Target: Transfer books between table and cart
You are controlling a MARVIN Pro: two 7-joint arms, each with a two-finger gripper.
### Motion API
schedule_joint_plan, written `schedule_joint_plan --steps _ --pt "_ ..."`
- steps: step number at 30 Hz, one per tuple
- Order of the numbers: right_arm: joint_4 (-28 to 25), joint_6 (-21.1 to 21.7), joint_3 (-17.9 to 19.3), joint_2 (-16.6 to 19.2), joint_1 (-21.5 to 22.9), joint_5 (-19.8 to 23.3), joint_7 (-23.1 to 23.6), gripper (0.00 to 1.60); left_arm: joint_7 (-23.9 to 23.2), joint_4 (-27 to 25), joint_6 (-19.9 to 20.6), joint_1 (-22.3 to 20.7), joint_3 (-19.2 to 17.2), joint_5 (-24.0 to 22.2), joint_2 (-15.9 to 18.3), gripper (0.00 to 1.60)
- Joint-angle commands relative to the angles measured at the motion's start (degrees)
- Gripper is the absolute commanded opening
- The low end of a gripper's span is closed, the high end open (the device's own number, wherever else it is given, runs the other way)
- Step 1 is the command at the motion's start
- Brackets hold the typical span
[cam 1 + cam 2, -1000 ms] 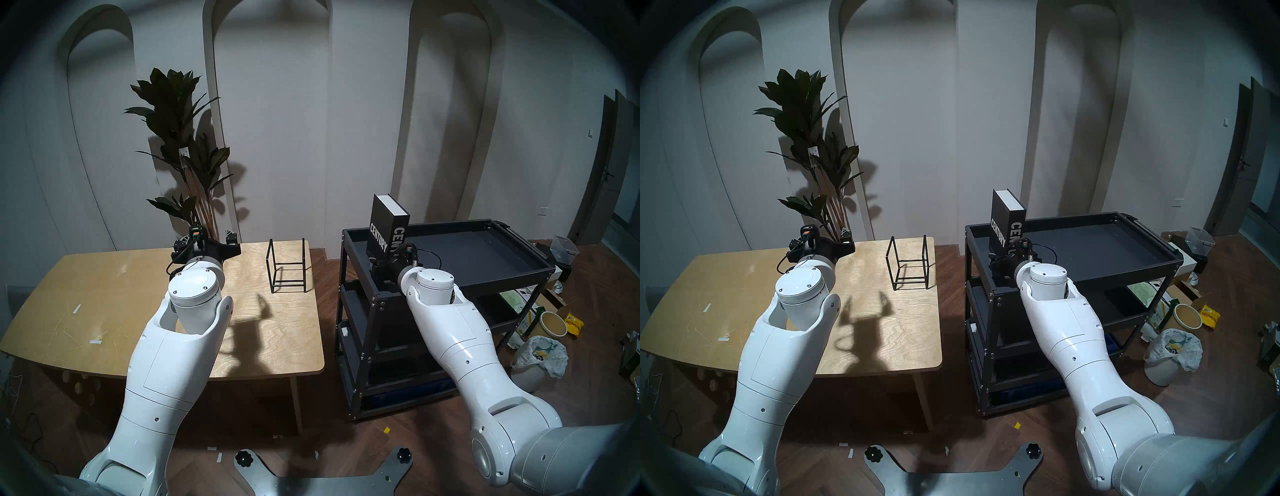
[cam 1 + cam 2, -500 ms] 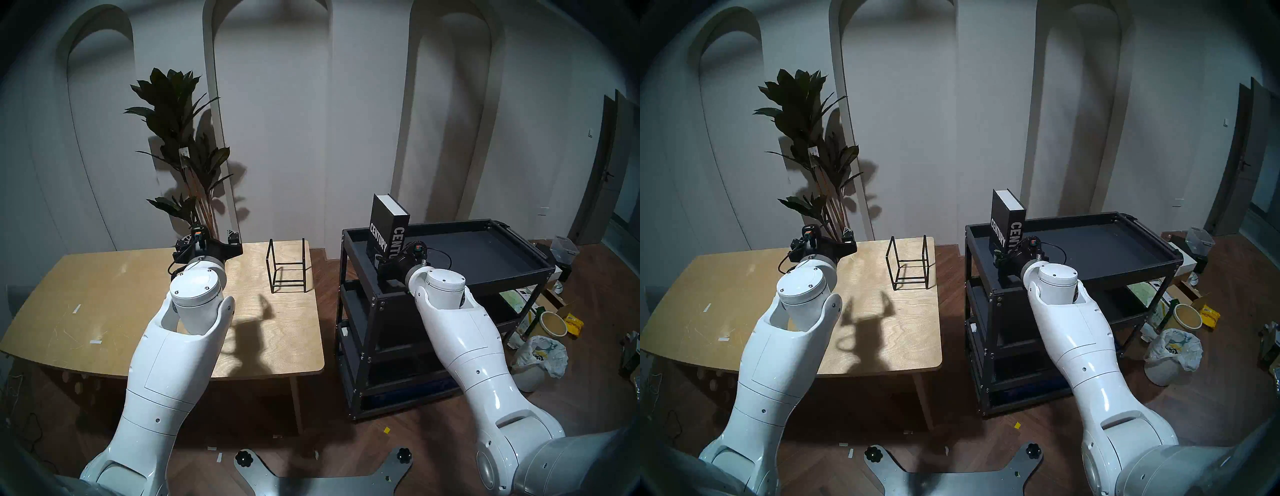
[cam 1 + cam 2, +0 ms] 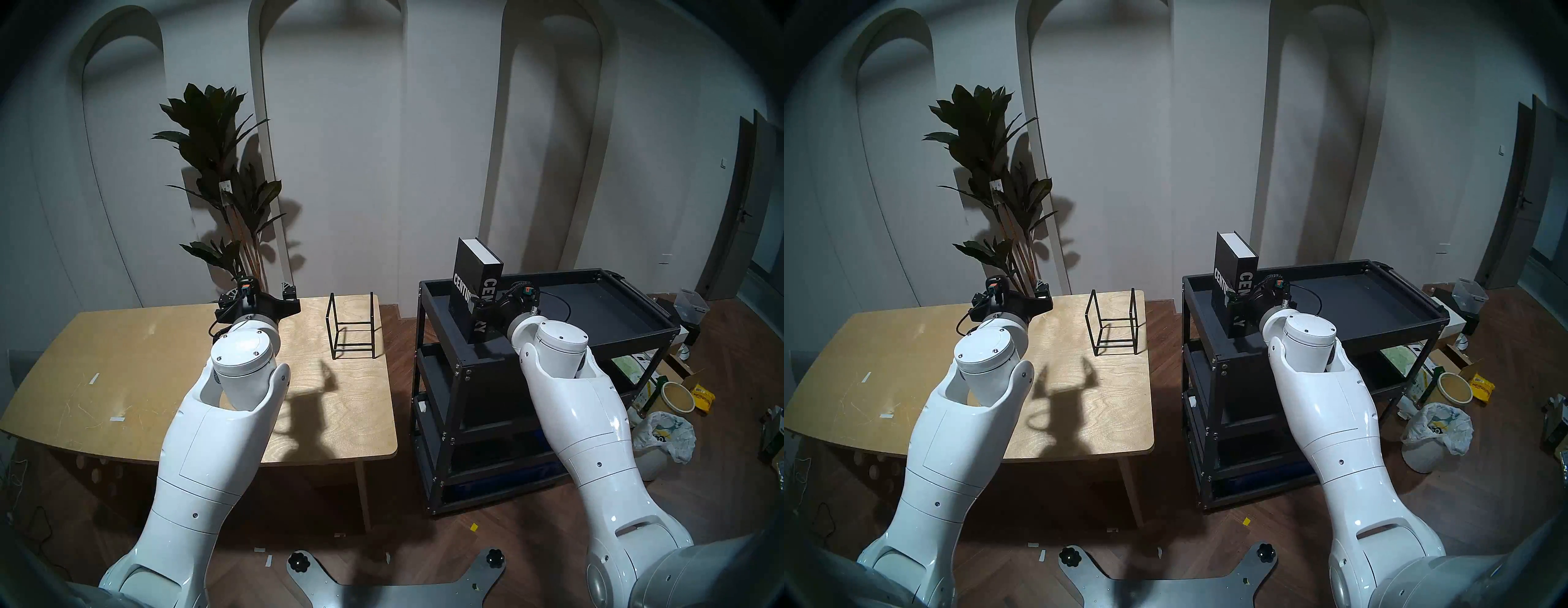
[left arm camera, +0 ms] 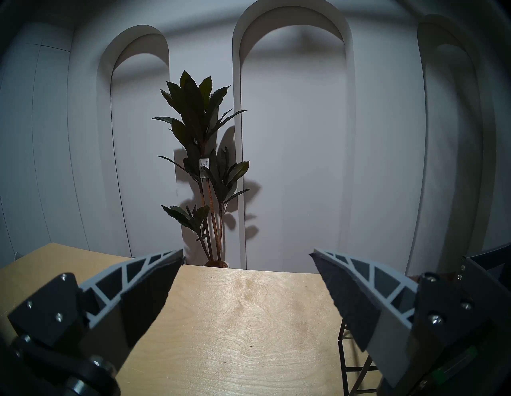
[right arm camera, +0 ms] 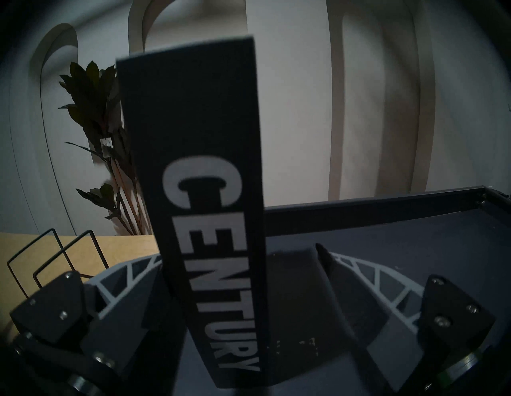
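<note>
Inspecting from the largest item down, you have one tabletop (image 3: 127, 361), light plywood. It carries no book, only one thin black wire stand (image 3: 354, 324) near its right edge.

Beside it to the right stands one cart (image 3: 615, 342), black metal with three tiers. Its top tray is bare apart from the task's item.

One book (image 3: 466, 263) is in view, and no second copy is visible. It stands upright on end at the left end of the cart's top tray, close to the near rim, with its spine turned toward the robot.

Handling judgement:
- **Build:** it is a thick hardcover with rigid boards, so it will not flex. Treat it as heavy for its size.
- **Surface:** the cover looks smooth, so expect some slip under the pads.
- **Stability:** standing tall on a narrow end, it is likely to topple if nudged from one side before both pads are seated.
- **Where to hold:** take it across the two covers, just behind the spine and around mid-height, with the pads flat on the boards. Avoid the page edges, which would give way.

Two end effectors are present.
- **Right end effector** (image 5: 239, 251): it is spread wide with the spine between its fingers. The right finger stands clear of the cover, the left is partly hidden behind the book, and nothing is gripped.
- **Left end effector** (image 4: 247, 251): it hangs above the tabletop, spread wide and empty.
</note>
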Motion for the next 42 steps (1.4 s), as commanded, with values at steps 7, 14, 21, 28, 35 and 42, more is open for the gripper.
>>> schedule_joint_plan --steps 7,14,21,28,35,42 --pt "-11.60 1.70 2.32 -0.34 -4.21 3.41 1.26 1.60 -0.79 -0.54 -0.82 -0.89 -0.65 0.00 0.40 1.60" --pt "-16.38 4.93 2.97 -0.50 -8.67 4.89 1.64 1.60 -1.21 -0.59 -1.28 -0.13 -0.59 0.64 0.92 1.60" --pt "-20.95 5.89 3.85 -0.71 -12.09 6.34 2.74 1.60 -1.35 -1.05 -3.97 1.68 -0.48 1.97 1.66 1.60" --pt "-25.74 3.38 3.62 -1.48 -16.55 6.34 3.40 1.60 -2.06 -1.71 -7.99 4.20 -0.50 2.84 2.18 1.60" --pt "-31.20 -1.34 0.55 -2.91 -22.78 3.61 1.73 1.60 -2.78 -1.70 -10.38 6.14 -1.12 3.59 3.43 1.60" --pt "-33.89 -7.58 -2.82 -4.06 -28.49 -2.06 -3.31 1.60 -4.19 -3.32 -13.64 8.81 -1.98 3.60 4.46 1.60"
